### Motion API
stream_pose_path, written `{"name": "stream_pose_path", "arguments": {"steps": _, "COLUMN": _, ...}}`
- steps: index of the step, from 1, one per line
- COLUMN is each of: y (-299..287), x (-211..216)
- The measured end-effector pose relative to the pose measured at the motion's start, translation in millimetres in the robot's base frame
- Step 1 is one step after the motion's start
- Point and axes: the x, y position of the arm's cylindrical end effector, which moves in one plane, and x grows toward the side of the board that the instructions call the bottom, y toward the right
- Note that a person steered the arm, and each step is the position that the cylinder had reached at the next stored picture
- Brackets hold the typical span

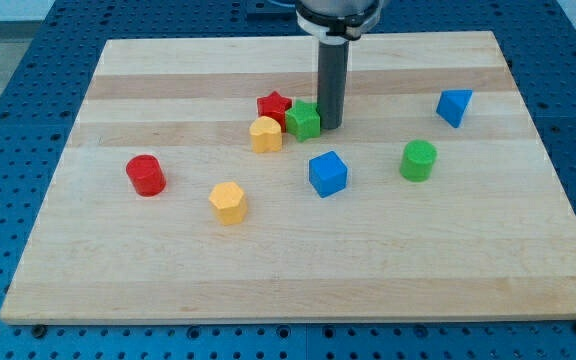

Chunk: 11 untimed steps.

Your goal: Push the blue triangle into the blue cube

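Note:
The blue triangle (454, 106) lies on the wooden board at the view's right, toward the top. The blue cube (328, 173) sits near the board's middle, below and to the left of the triangle. My tip (330, 126) stands at the right side of a green block (304, 121), touching or nearly touching it. It is above the blue cube and well to the left of the blue triangle.
A red star-shaped block (274, 105) and a yellow block (265, 133) cluster left of the green block. A green cylinder (419, 160) sits between cube and triangle. A red cylinder (146, 175) and a yellow hexagonal block (228, 202) lie at the left. The board's edge (298, 318) runs along the bottom.

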Motion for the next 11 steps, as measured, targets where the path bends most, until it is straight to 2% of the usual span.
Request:
{"name": "stream_pose_path", "arguments": {"steps": 1, "y": 19, "x": -29}}
{"name": "stream_pose_path", "arguments": {"steps": 2, "y": 64, "x": -58}}
{"name": "stream_pose_path", "arguments": {"steps": 3, "y": 146, "x": -59}}
{"name": "stream_pose_path", "arguments": {"steps": 4, "y": 195, "x": -38}}
{"name": "stream_pose_path", "arguments": {"steps": 5, "y": 187, "x": -10}}
{"name": "stream_pose_path", "arguments": {"steps": 6, "y": 143, "x": 12}}
{"name": "stream_pose_path", "arguments": {"steps": 8, "y": 87, "x": 28}}
{"name": "stream_pose_path", "arguments": {"steps": 9, "y": 107, "x": 28}}
{"name": "stream_pose_path", "arguments": {"steps": 10, "y": 154, "x": 29}}
{"name": "stream_pose_path", "arguments": {"steps": 11, "y": 145, "x": 37}}
